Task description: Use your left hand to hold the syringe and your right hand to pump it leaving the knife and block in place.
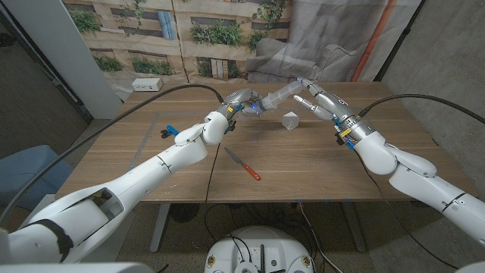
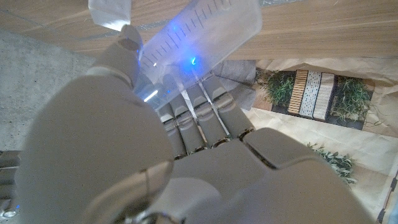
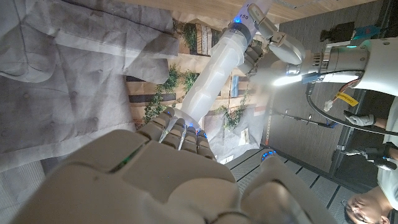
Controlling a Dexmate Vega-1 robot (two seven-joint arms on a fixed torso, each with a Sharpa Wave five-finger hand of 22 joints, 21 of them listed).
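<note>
A large clear syringe (image 1: 277, 96) hangs tilted above the far middle of the table. My left hand (image 1: 238, 103) grips its barrel. The barrel (image 2: 198, 30) crosses that hand's fingers (image 2: 200, 119) in the left wrist view. My right hand (image 1: 320, 104) reaches in from the right, and its fingertips (image 3: 179, 129) touch the syringe's plunger end (image 3: 211, 79), with the thumb (image 3: 274, 169) held apart. Below the syringe, a small white block (image 1: 290, 120) stands on the table. The knife (image 1: 242, 163), with its red handle, lies nearer the front.
A small blue object (image 1: 168, 133) lies left of my left arm. A white box (image 1: 147, 85) sits at the far left corner of the wooden table (image 1: 318, 171). A person (image 3: 373, 199) is at the edge of the right wrist view.
</note>
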